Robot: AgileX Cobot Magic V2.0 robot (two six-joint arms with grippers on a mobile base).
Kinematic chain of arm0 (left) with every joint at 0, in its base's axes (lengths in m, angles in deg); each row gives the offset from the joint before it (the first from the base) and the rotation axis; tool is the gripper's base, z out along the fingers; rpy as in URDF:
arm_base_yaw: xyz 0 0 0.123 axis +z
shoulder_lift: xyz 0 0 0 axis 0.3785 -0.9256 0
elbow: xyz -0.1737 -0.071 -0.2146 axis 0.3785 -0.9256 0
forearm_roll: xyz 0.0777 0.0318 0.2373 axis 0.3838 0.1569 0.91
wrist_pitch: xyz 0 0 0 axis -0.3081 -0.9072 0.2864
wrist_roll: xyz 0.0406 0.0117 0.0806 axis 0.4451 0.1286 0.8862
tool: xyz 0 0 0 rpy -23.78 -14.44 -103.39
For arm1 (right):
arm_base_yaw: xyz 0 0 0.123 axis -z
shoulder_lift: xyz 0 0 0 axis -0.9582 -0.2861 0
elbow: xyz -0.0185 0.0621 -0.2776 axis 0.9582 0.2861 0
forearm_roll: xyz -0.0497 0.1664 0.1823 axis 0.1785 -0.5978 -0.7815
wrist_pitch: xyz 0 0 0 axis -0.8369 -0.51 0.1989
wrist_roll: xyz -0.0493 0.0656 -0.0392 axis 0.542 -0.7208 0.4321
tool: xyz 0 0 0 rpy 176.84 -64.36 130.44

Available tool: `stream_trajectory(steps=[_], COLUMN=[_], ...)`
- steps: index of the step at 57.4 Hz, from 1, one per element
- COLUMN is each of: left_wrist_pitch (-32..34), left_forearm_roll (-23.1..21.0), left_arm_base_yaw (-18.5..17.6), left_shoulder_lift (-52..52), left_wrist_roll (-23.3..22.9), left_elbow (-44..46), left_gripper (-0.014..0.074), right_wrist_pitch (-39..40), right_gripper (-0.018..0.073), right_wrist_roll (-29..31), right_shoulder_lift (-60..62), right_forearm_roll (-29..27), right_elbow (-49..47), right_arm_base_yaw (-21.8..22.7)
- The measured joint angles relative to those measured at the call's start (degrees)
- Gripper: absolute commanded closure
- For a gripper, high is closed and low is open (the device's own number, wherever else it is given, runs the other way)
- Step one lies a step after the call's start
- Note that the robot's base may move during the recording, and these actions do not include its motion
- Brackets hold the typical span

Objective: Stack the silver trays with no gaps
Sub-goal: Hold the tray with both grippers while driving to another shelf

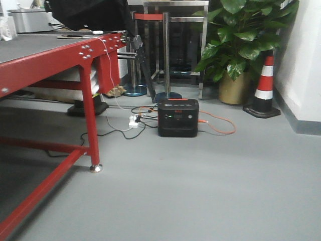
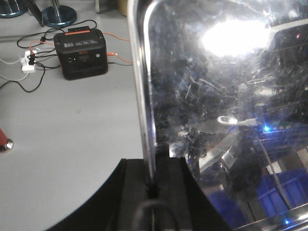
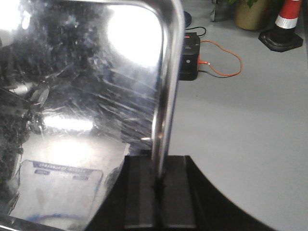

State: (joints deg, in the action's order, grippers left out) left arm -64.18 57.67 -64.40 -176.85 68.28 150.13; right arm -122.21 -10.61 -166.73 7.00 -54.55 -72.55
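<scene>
Two grippers pinched one silver tray (image 2: 216, 96) by opposite rims, left gripper (image 2: 152, 187), right gripper (image 3: 159, 180), jaws closed, likely to steady it.

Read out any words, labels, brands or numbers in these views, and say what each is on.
No text is readable.
black power station: red marking and lit display on its front, too blurred.
silver tray: blue-printed label reflected in it, too blurred.

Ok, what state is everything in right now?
shiny silver steel tray: gripped by its rim, off the floor.
left hand: shut on the tray rim.
right hand: shut on a tray rim.
black box-shaped power station: cables plugged in.
</scene>
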Motion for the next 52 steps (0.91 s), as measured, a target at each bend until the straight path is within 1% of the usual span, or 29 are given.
stream_trajectory(steps=[52], left_wrist_pitch=[0.2], left_forearm_roll=[0.6], left_arm_base_yaw=[0.3], left_shoulder_lift=[0.0], left_wrist_roll=[0.0], left_elbow=[0.0], left_gripper=[0.0615], right_wrist_pitch=[0.6], right_gripper=[0.0640], right_wrist_roll=[0.0], right_shoulder_lift=[0.0], right_forearm_roll=[-0.3], right_elbow=[0.0], right_arm_base_yaw=[-0.3])
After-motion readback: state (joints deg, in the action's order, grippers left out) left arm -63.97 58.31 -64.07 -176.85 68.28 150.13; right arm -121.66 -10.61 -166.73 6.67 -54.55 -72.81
